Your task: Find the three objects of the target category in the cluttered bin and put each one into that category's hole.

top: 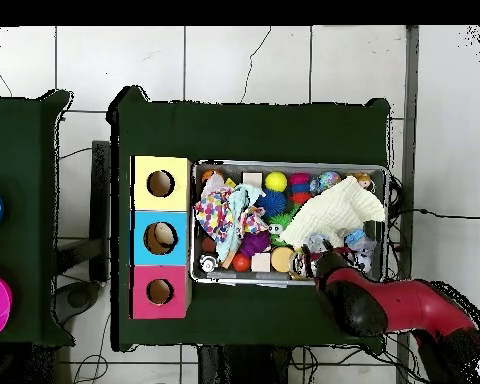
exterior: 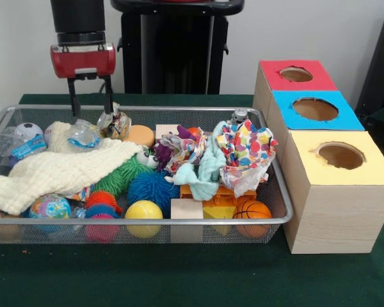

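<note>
Nearest the front rim of the wire bin (exterior: 179, 222): a globe ball (exterior: 50, 206), a yellow ball (exterior: 143, 210), a wooden block (exterior: 186, 210) and a small basketball (exterior: 251, 210), all well forward of the fingers. Gripper (exterior: 89, 104) hangs over the bin's far edge, its two fingers (exterior: 72, 96) spread apart with nothing between them; tips sit just above a crinkly clear wrapper (exterior: 114, 123). Just below and forward of the fingers lies a cream knit cloth (exterior: 54, 171); beside them, a bagged soccer ball (exterior: 22, 139). Target category not stated in the pictures, so which items count cannot be told. Red box (exterior: 294, 78), blue box (exterior: 312, 110) and yellow box (exterior: 338, 167) stand well off to the side. Overhead view: something pale shows inside the blue hole (top: 161, 237); the other two holes look dark. Judgement: possibly one item deposited, the rest still to find.
</note>
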`<state>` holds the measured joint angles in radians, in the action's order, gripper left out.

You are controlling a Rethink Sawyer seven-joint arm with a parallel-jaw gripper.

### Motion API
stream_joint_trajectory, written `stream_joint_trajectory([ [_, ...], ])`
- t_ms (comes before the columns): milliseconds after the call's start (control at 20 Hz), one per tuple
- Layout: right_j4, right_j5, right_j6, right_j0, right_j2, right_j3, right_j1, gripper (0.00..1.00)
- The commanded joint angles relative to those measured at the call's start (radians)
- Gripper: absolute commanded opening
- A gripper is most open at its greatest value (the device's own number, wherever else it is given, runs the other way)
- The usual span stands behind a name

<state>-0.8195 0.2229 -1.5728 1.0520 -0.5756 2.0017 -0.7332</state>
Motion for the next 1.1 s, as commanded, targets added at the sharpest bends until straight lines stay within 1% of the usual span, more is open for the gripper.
stream_joint_trajectory([
  [50,-0.097,-0.11,-0.089,-0.047,0.088,-0.085,0.089,1.0],
  [100,-0.105,-0.134,-0.093,-0.054,0.102,-0.101,0.103,1.0],
  [200,-0.114,-0.18,-0.099,-0.066,0.124,-0.122,0.109,1.0],
  [350,-0.123,-0.218,-0.081,-0.061,0.128,-0.136,0.106,1.0],
  [550,-0.133,-0.21,-0.045,-0.019,0.094,-0.142,0.12,1.0],
  [800,-0.127,-0.154,0.012,0.045,0.028,-0.132,0.106,1.0],
  [1000,-0.113,-0.13,0.026,0.066,0.003,-0.13,0.089,1.0],
  [1100,-0.116,-0.128,0.025,0.068,0.012,-0.126,0.088,1.0],
])
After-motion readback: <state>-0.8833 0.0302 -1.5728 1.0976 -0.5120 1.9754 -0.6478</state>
